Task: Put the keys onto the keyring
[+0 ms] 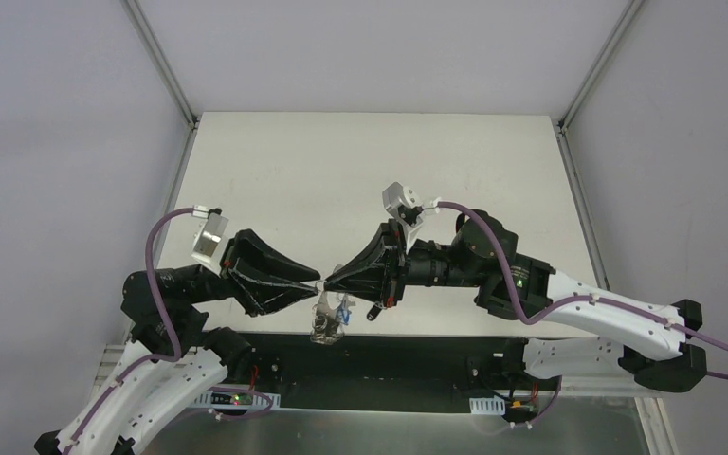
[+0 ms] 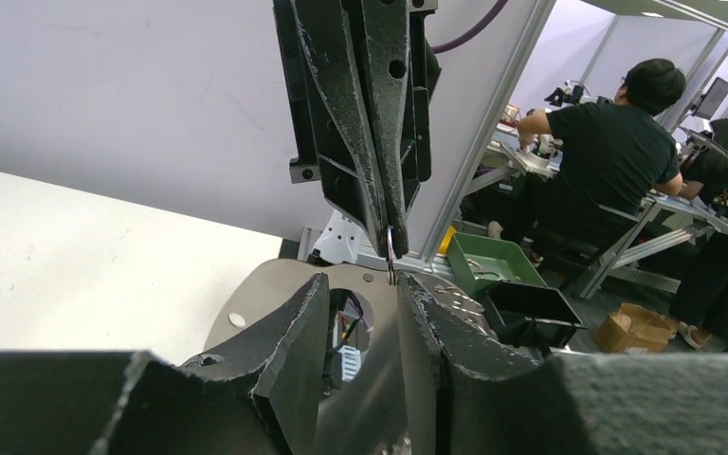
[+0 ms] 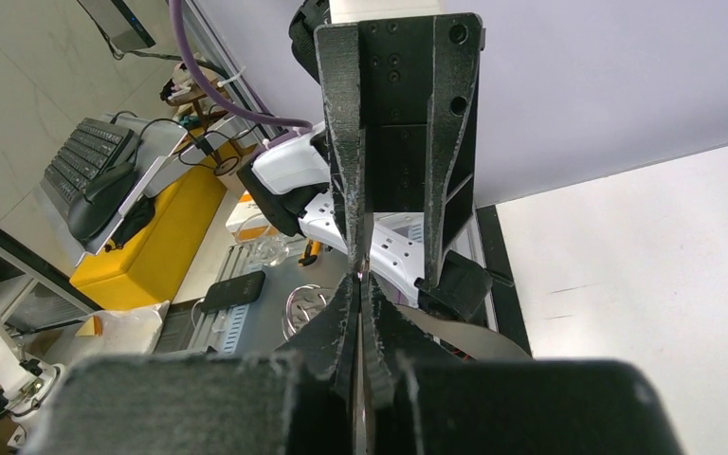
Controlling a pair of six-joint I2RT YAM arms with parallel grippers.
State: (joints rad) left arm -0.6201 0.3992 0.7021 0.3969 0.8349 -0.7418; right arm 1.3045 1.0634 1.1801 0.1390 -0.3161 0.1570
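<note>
Pinching keyring (image 2: 391, 254) wire shut in right gripper (image 1: 330, 282) over table (image 1: 341, 171) near edge, keys (image 1: 327, 320) hanging straight below, nose-to-nose with left gripper (image 1: 311, 283), slightly parted, can't tell if holding anything.

Keyring (image 1: 328, 320) hangs under the 2 jaws, by the table's (image 1: 370, 161) near edge.

The top camera looked down from above and behind the arm bases, taking in the whole table (image 1: 360, 161) from afar. The left wrist camera faced right, close past its own fingers (image 2: 275, 341), at the right gripper (image 2: 391, 237); the right wrist camera faced left, toward the left gripper (image 3: 360, 268). All three shared the near-edge spot where the tips met at the keyring (image 1: 327, 320).
</note>
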